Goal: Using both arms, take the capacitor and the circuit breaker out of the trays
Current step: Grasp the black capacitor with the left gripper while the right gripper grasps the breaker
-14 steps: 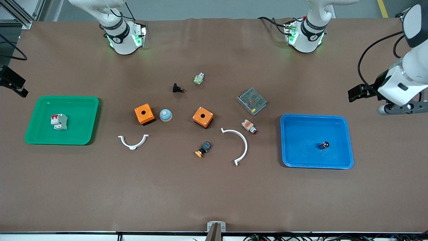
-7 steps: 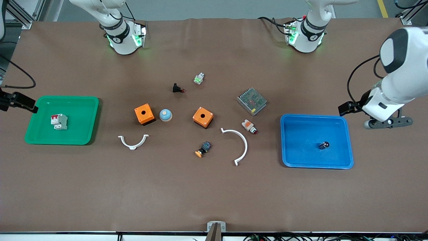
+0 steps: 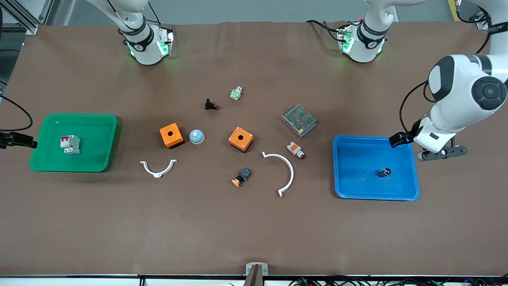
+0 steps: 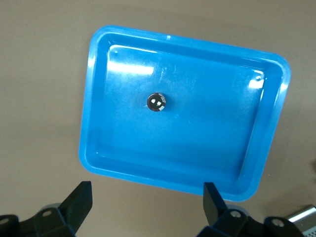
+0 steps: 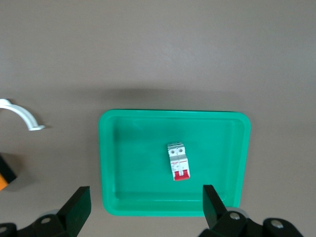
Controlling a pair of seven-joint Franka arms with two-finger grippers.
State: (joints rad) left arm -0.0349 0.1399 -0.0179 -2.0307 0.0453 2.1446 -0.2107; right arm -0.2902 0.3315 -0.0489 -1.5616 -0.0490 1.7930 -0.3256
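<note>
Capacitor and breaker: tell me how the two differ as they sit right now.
The capacitor is a short black cylinder with a shiny top; the breaker is a light-grey block with a red lever section. The capacitor sits in the blue tray toward the left arm's end of the table; the breaker lies in the green tray toward the right arm's end. The capacitor looks smaller. Neither is held, and each is alone in its tray.

capacitor (image 3: pixel 384 172) in blue tray (image 3: pixel 357 190) (breaker (image 3: pixel 70 143) in green tray (image 3: pixel 47 165)).

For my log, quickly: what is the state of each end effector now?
Left end effector: open, holding nothing, beside the blue tray.
Right end effector: open, holding nothing.
</note>
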